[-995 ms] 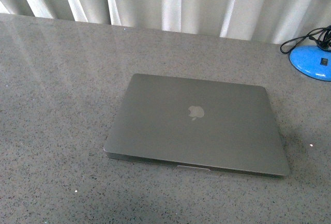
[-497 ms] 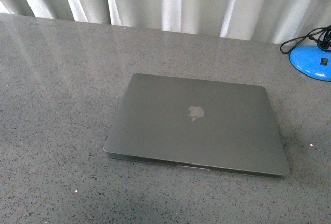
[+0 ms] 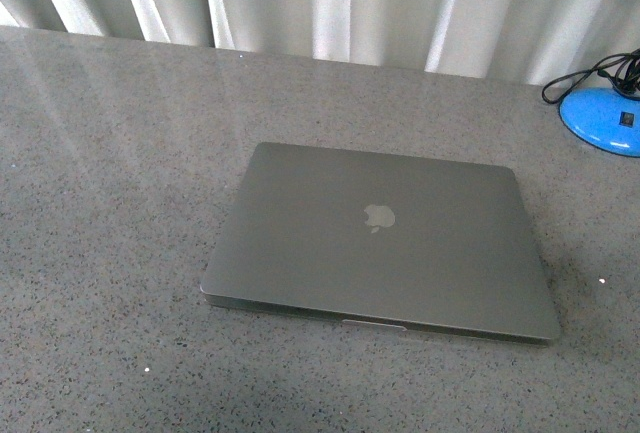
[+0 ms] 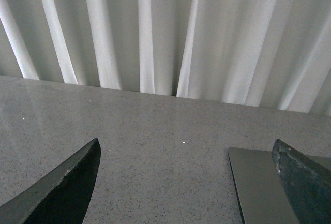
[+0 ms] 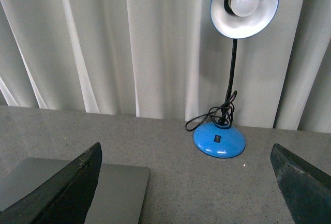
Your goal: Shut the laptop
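Note:
The laptop (image 3: pixel 380 243) lies flat on the grey speckled table with its lid down, the pale apple logo facing up. No arm shows in the front view. In the left wrist view my left gripper (image 4: pixel 189 182) is open, its dark fingers (image 4: pixel 67 188) wide apart over bare table, and a corner of the laptop (image 4: pixel 256 182) lies by the other finger. In the right wrist view my right gripper (image 5: pixel 186 182) is open too, with a corner of the laptop (image 5: pixel 116 190) next to one finger. Neither gripper touches the laptop.
A blue desk lamp (image 5: pixel 220 138) with a black cord and white bulb stands on the table at the back right; its base (image 3: pixel 603 118) shows in the front view. White curtains (image 3: pixel 320 3) hang behind the table's far edge.

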